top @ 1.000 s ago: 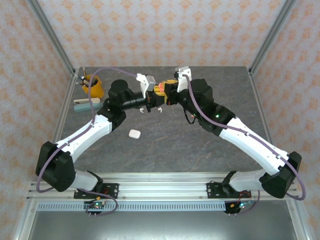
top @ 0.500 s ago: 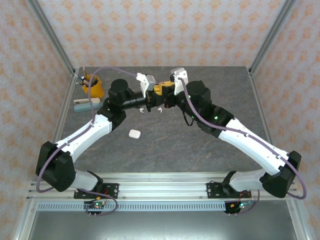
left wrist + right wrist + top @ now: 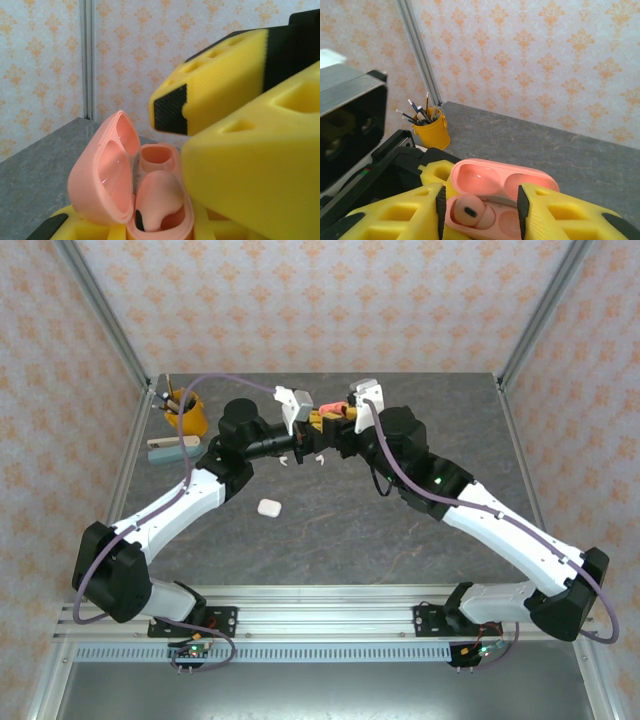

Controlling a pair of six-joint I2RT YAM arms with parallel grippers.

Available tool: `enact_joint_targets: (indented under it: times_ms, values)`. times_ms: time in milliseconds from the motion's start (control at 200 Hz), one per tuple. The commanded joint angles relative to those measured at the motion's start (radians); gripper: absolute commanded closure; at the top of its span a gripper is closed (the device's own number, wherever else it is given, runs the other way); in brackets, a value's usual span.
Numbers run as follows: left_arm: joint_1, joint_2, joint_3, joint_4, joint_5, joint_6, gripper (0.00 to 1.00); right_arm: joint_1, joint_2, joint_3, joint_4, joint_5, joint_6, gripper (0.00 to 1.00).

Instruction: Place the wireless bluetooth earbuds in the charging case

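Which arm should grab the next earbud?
Probably the right: the right gripper is open and empty, while the left gripper is shut on the pink case, which holds one earbud beside an empty well.

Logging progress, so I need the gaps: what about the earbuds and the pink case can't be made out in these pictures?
- Base of the case: left wrist view, cut off by the bottom edge.
- Stem of the seated earbud: both wrist views, sunk inside the case.
- White specks: top view, too small to call earbuds.
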Motion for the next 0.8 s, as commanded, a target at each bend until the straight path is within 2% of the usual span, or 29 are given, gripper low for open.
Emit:
enact_joint_targets:
  times_ms: [0, 305, 510, 641, 796]
  values:
    - [-0.010, -0.008, 0.011, 0.041, -0.004, -0.011, 1.00, -0.030, -0.025, 0.005, 0.001, 0.007, 0.053, 0.49]
    - [-0.012, -0.008, -0.019, 0.058, -0.010, -0.014, 1.00, -0.097, 0.004, 0.090, -0.001, -0.106, 0.181, 0.35]
    - [-0.012, -0.013, -0.036, 0.063, -0.025, -0.001, 1.00, -0.141, 0.008, 0.135, -0.023, -0.147, 0.324, 0.32]
    - [-0.013, -0.039, -0.075, 0.079, -0.072, 0.036, 1.00, -0.233, 0.018, 0.165, -0.172, -0.107, 0.505, 0.32]
    - [-0.012, -0.080, -0.140, 0.099, -0.148, 0.077, 1.00, -0.340, 0.062, 0.171, -0.419, -0.036, 0.631, 0.30]
